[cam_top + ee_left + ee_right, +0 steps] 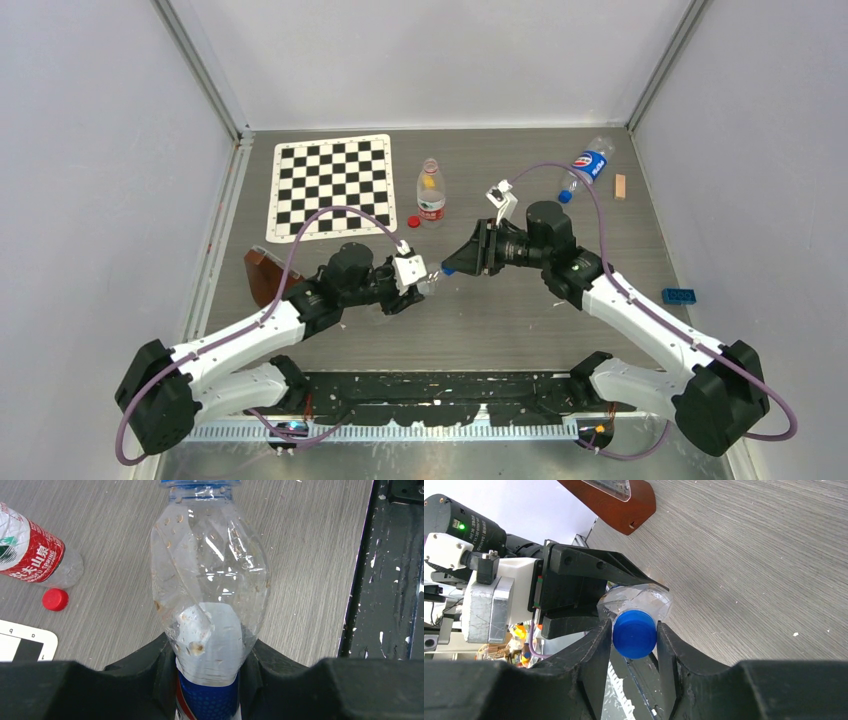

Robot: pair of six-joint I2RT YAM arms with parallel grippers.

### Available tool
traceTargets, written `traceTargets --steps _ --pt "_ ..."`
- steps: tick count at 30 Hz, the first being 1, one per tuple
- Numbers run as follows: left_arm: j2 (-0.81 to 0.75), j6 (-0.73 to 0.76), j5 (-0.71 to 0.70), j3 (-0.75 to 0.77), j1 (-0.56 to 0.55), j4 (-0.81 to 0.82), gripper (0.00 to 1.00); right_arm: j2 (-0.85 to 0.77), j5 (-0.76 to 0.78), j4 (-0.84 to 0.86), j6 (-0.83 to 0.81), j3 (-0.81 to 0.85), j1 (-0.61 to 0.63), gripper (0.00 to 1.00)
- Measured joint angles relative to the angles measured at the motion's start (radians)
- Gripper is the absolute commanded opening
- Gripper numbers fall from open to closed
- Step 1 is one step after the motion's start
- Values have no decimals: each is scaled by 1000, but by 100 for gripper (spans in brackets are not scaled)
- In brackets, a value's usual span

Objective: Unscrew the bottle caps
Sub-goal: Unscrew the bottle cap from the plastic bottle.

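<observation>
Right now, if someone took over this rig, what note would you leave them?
Left gripper: shut on the blue-label bottle, held sideways.
Right gripper: shut on its blue cap, not yet off.
Done: red-label bottle stands by the checkerboard, red cap on the table beside it.
Left: this cap, then the Pepsi bottle lying far right, second blue cap on.

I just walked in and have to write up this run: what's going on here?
The left gripper holds a clear blue-labelled bottle sideways by its body. The right gripper has its fingers against both sides of that bottle's blue cap, which is on the neck. Near the checkerboard, the red-labelled bottle has no cap on; a red cap lies on the table beside it. A third bottle lies at the far right, a second blue cap at its neck.
</observation>
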Motion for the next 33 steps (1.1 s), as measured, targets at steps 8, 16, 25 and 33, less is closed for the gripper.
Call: traceTargets --steps 8,16,25,33 --pt "8 -1 -1 -2 -1 10 7 19 -6 7 -4 0 -4 26" --pt "8 0 1 -8 -1 15 6 24 -24 9 -32 0 -5 1" --pt "10 -24 158 -9 40 20 7 -54 -128 11 -228 -37 -11 1" --pt "47 -64 385 -2 93 29 8 -85 -206 -40 -400 -30 -10 1"
